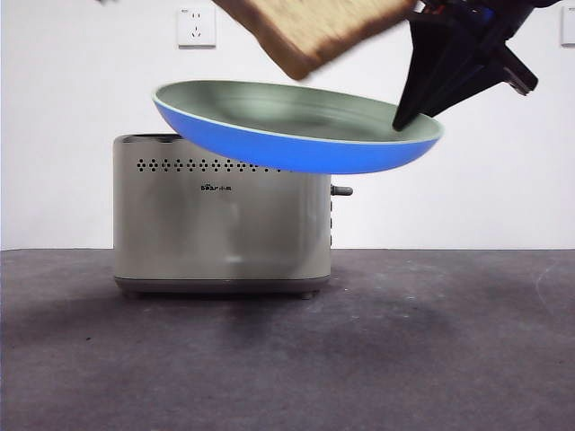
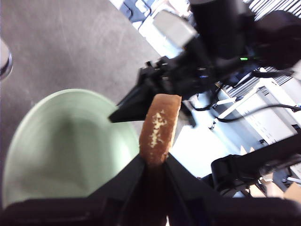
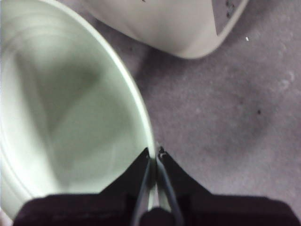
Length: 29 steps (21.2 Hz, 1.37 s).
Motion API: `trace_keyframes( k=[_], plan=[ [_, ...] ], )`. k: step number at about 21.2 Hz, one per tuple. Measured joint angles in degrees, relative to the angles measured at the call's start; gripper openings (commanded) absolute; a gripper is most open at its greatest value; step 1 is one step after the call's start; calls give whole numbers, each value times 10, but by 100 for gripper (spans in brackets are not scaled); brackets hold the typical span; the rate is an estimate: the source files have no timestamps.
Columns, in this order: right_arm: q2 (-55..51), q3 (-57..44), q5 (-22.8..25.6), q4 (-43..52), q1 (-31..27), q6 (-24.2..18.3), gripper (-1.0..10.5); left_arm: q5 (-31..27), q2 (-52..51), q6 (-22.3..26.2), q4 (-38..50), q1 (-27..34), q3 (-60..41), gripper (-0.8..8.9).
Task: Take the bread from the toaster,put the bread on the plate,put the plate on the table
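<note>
The bread [image 1: 314, 27], a thick tan slice with dark crust, hangs tilted at the top of the front view, just above the plate. My left gripper [image 2: 153, 162] is shut on the bread [image 2: 160, 127], seen edge-on. The plate [image 1: 296, 121], mint green inside and blue underneath, is held tilted in the air in front of the toaster [image 1: 220, 215]. My right gripper [image 3: 154, 155] is shut on the plate's rim [image 3: 141, 108]; it shows in the front view [image 1: 413, 112] at the plate's right edge. The toaster stands on the table [image 1: 287, 359].
A white wall with a socket [image 1: 196, 25] lies behind. The toaster's lever knob [image 1: 341, 190] sticks out on its right side. Equipment and cables [image 2: 254, 113] show beyond the table in the left wrist view.
</note>
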Motion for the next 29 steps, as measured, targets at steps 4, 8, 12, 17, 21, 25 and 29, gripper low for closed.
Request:
trace_keyframes(
  k=[4, 8, 12, 17, 21, 25, 29],
  plan=[
    [0, 0, 3, -17, 0, 0, -12, -21, 76, -9, -8, 0, 0, -9],
    [0, 0, 4, -18, 0, 0, -12, -90, 106, -1, -31, -7, 0, -8],
    [0, 0, 4, -19, 0, 0, -12, -114, 110, 17, -44, -12, 0, 313],
    [0, 0, 6, -18, 0, 0, -12, -114, 110, 19, -44, -13, 0, 448],
    [0, 0, 16, -18, 0, 0, -12, -115, 110, 19, -85, -15, 32, 448],
    [0, 0, 13, -18, 0, 0, -12, -181, 110, 41, -151, -33, 126, 448],
    [0, 0, 15, -18, -13, 0, -12, -275, 110, 92, -248, -64, 248, 448]
  ],
)
